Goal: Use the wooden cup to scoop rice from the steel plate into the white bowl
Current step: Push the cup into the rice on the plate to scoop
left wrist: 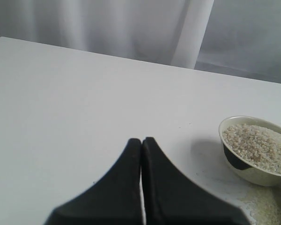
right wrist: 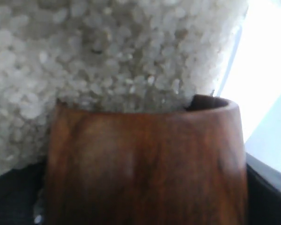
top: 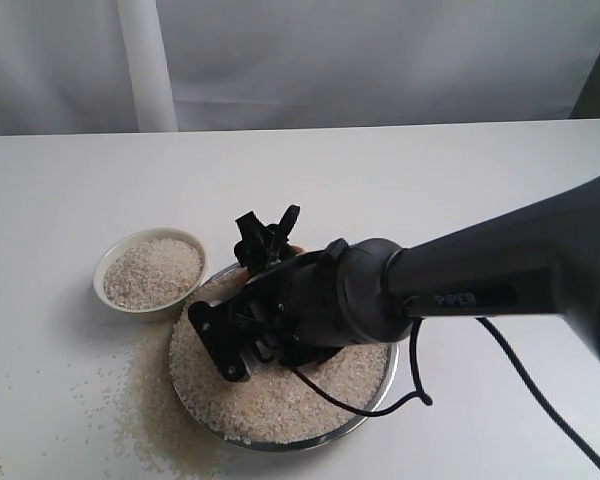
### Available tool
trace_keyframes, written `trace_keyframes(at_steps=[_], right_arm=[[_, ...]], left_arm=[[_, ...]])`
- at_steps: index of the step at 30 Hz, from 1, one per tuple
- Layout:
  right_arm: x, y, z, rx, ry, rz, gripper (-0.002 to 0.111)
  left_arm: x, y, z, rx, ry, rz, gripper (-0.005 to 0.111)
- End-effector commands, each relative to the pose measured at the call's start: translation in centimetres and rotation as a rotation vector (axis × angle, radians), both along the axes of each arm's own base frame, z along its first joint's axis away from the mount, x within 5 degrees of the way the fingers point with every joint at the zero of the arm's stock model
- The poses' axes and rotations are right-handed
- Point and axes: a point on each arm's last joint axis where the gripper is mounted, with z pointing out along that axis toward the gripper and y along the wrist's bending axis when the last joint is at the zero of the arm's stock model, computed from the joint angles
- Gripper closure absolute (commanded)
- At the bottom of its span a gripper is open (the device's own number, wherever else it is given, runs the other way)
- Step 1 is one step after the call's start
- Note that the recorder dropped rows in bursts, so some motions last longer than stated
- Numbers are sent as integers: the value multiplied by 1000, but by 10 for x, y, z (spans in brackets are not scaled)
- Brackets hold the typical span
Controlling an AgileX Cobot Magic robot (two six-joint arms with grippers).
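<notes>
The steel plate [top: 377,396] sits at the front centre and holds a wide bed of rice [top: 270,405]. My right gripper [top: 268,236] reaches across from the right and hangs low over the plate. It is shut on the wooden cup [right wrist: 145,159], which the exterior view mostly hides. In the right wrist view the cup's rim is pressed against the rice [right wrist: 107,51]. The white bowl [top: 102,272] stands just left of the plate, nearly full of rice [top: 152,272]. My left gripper [left wrist: 141,140] is shut on nothing, above bare table near the white bowl [left wrist: 253,176].
Spilled grains [top: 145,400] lie on the white table left of and in front of the plate. A black cable [top: 540,395] trails from the right arm across the table at the front right. A grey curtain hangs behind the table.
</notes>
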Motion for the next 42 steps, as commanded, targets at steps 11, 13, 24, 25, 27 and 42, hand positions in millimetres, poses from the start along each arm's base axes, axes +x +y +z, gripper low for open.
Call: trace_keyframes(at_steps=[11,13,24,25,27,42], right_arm=[[-18,15,-4,93,91,-3,108],[-19,15,-4,99,99,-13,108],[-23,18,-7,172,168,-57,108],[-23,18,-8,181,176,-71,108],[-24,18,-8,195,190,-93,108],[-28,14,-13,295,302,-271,108]], left_arm=[[0,-1,2,-6,-9,-8,107],[0,-1,2,-6,-9,-8,107],[0,-1,2,-6,-9,-8,107],[0,-1,2,-6,-9,-8,107],[0,-1,2,-6,-9,-8,107],[0,-1,2,-6,-9,-8,107]])
